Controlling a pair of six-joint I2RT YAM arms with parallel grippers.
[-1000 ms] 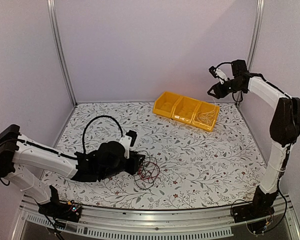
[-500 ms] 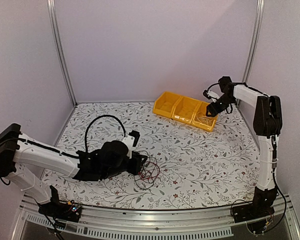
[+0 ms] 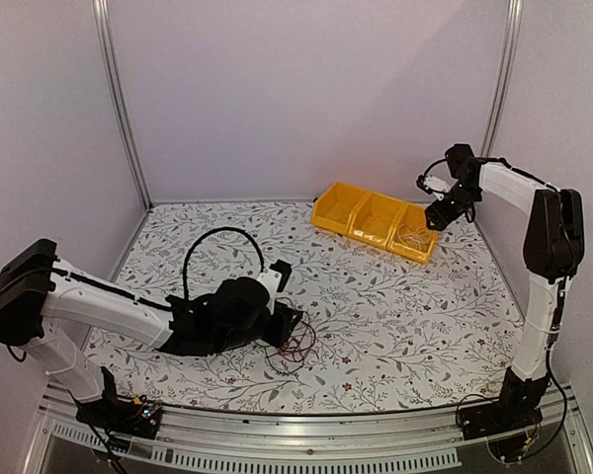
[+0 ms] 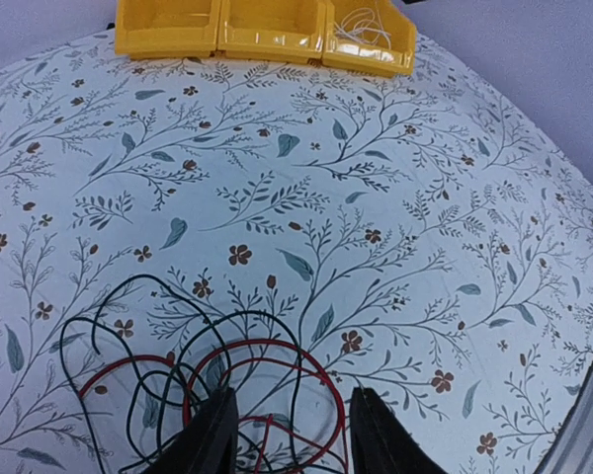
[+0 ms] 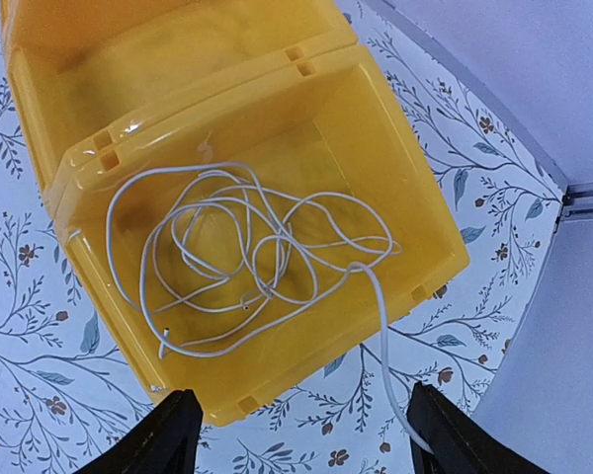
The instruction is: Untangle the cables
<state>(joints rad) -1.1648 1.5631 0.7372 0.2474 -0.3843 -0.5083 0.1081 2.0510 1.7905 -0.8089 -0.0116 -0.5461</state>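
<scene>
The cables on the table are a small tangle of red and black loops (image 3: pixel 296 341) (image 4: pixel 266 341) on the floral cloth at front centre. My left gripper (image 3: pixel 289 321) (image 4: pixel 287 439) is low over that tangle, open, its jaws above the red loops without pinching them. A white cable (image 5: pixel 267 247) (image 3: pixel 407 235) lies coiled in the right compartment of the yellow bin (image 3: pixel 376 219) (image 5: pixel 306 346). One strand of it trails over the bin's rim toward a finger of my right gripper (image 5: pixel 301 439) (image 3: pixel 437 215). That gripper hovers open just off the bin's right end.
The yellow bin (image 4: pixel 217 30) has three compartments and sits at the back right of the table; its other two show nothing inside. Booth walls and metal posts close in the back and sides. A black hose loops above the left arm (image 3: pixel 217 247).
The right arm came down from high at the back to the bin's right end and its jaws widened. The bin shifted slightly right. The left gripper edged right toward the tangle.
</scene>
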